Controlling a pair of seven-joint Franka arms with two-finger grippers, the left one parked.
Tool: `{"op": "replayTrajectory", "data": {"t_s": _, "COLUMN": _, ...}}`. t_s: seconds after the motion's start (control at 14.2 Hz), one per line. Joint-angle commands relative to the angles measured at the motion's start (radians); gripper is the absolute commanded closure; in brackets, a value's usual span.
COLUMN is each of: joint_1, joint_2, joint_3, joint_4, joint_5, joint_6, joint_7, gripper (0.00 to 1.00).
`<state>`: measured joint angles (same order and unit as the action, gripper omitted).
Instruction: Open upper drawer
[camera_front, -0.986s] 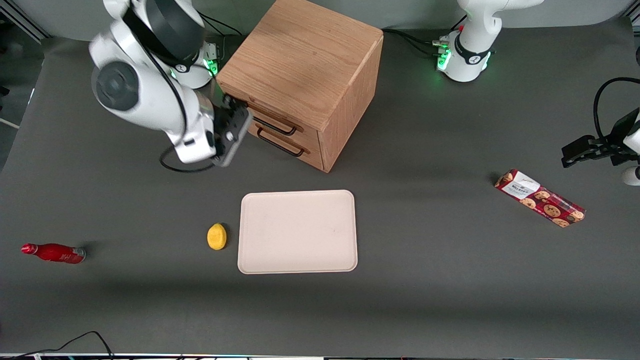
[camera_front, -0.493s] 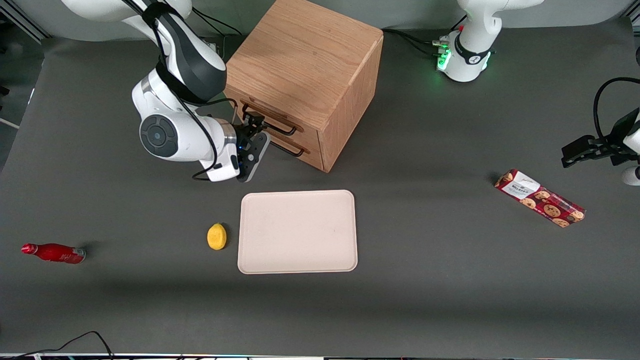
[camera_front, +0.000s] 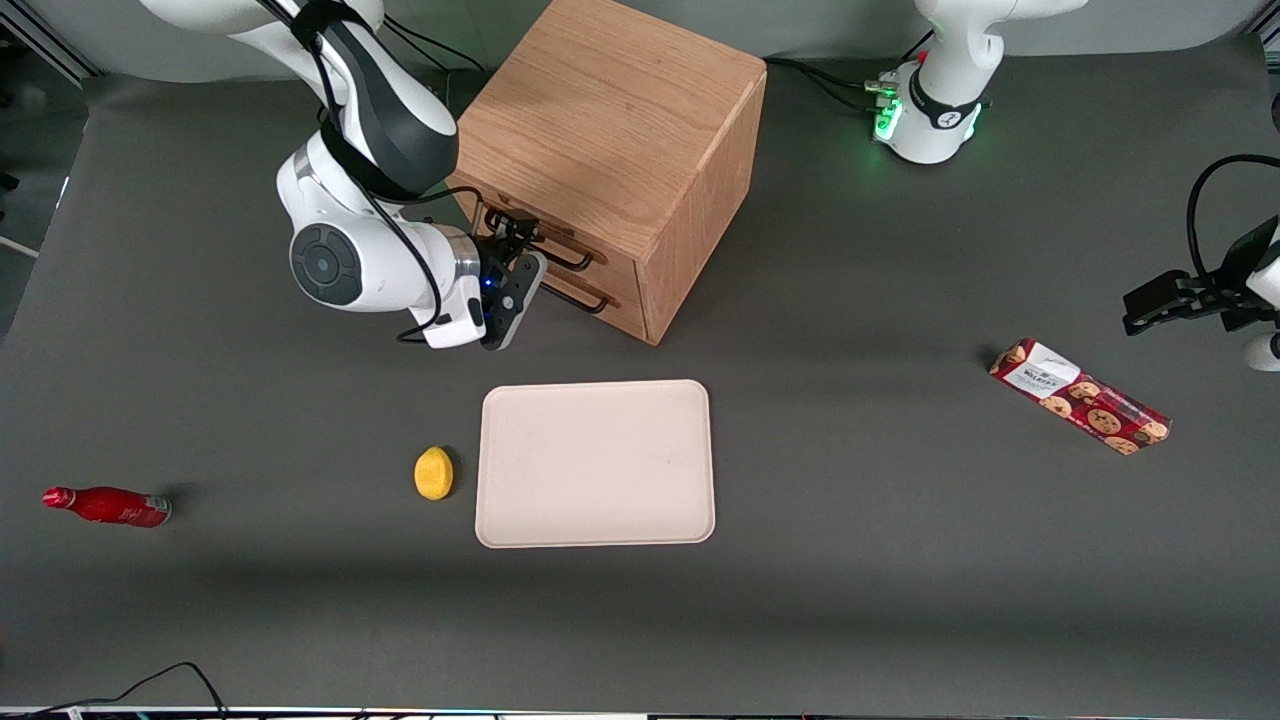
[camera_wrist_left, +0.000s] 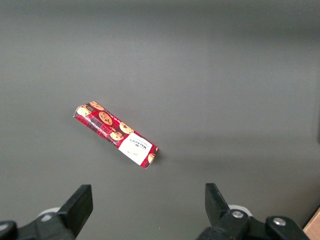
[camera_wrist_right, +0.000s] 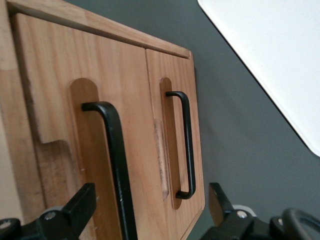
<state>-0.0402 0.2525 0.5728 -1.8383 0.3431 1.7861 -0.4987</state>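
So my gripper (camera_front: 517, 238) is spread wide open right in front of the upper drawer (camera_wrist_right: 75, 145), its black handle (camera_wrist_right: 117, 165) sitting between my fingers (camera_wrist_right: 75, 207) but nothing grabbed. Drawer's shut in the oak cabinet (camera_front: 610, 140)

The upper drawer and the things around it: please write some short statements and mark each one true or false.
1. The upper drawer is shut. True.
2. The gripper is open, in front of the upper drawer's handle. True.
3. The lemon lies on the tray. False: it lies on the table beside the tray.
4. The red bottle stands upright. False: it lies on its side.
5. The biscuit pack lies toward the parked arm's end of the table. True.
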Motion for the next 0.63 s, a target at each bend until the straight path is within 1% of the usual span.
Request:
{"op": "replayTrajectory", "data": {"t_s": 0.0, "joint_1": -0.009, "joint_2": -0.045, "joint_3": 0.005, "joint_4": -0.064, "joint_5": 0.033, "joint_6": 0.056, "joint_7": -0.018, "gripper": 0.00}}
{"op": "replayTrajectory", "data": {"t_s": 0.35, "joint_1": -0.004, "joint_2": -0.044, "joint_3": 0.016, "joint_4": -0.124, "joint_5": 0.033, "joint_6": 0.145, "joint_7": -0.018, "gripper": 0.00}}
{"op": "replayTrajectory", "data": {"t_s": 0.56, "joint_1": -0.013, "joint_2": -0.038, "joint_3": 0.016, "joint_4": -0.115, "joint_5": 0.031, "joint_6": 0.150, "joint_7": -0.034, "gripper": 0.00}}
